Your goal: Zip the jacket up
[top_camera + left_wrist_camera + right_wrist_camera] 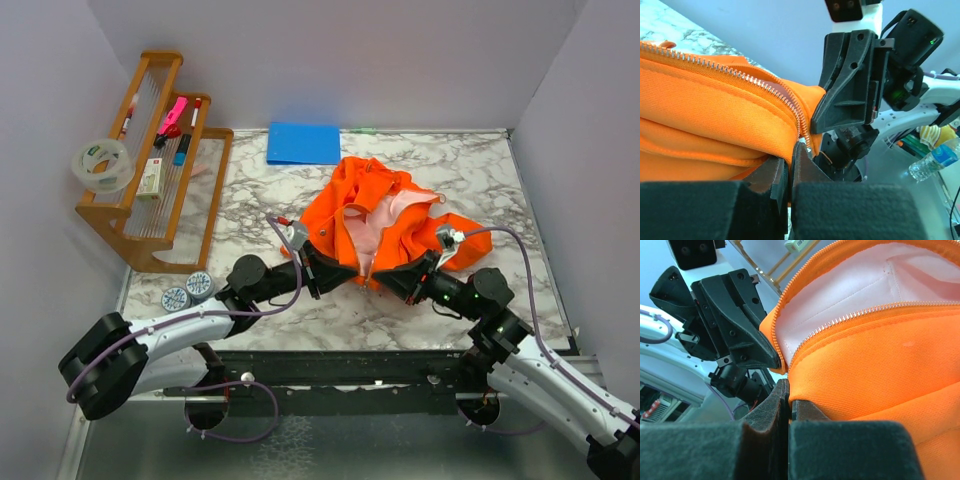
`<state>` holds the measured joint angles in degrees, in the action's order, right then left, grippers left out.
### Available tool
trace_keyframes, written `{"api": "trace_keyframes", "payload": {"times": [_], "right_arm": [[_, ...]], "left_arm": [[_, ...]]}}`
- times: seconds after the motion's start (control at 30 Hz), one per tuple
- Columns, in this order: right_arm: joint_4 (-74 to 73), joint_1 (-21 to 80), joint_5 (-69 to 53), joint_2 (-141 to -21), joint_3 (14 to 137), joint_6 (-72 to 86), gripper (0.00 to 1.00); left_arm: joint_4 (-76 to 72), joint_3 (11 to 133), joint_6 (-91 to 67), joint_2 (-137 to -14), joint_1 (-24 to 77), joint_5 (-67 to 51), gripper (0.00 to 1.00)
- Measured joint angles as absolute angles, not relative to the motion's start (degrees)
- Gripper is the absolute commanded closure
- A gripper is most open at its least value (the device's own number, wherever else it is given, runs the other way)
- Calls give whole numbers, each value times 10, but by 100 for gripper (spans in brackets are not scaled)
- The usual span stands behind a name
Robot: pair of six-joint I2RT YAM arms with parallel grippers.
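Note:
The orange jacket [385,215] lies open on the marble table, its pink lining [372,225] showing up the middle. My left gripper [335,275] is shut on the bottom corner of the left front panel, next to the zipper teeth [740,74]. My right gripper [392,278] is shut on the bottom corner of the right front panel [870,375], below its zipper teeth [855,316]. The two grippers face each other closely at the hem, each seeing the other. The zipper slider is hidden.
A flat blue rectangle [304,142] lies at the back beyond the jacket. A wooden rack [155,165] with a tape roll [102,165] and pens stands at the left. Two small round tins [187,292] sit near the left arm.

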<state>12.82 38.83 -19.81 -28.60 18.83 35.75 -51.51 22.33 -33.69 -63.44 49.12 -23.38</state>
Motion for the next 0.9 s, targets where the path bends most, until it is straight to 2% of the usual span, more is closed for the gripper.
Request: {"api": "trace_keyframes", "payload": {"times": [0.53,0.9], "right_arm": [[221,388,-217,-297,159,393,100],[234,388,-220,-285,156,396,100]], "left_arm": [[-618,217,-390,-666,491,-254,100],[-669,210,-408,-676,491,-277,100]]}}
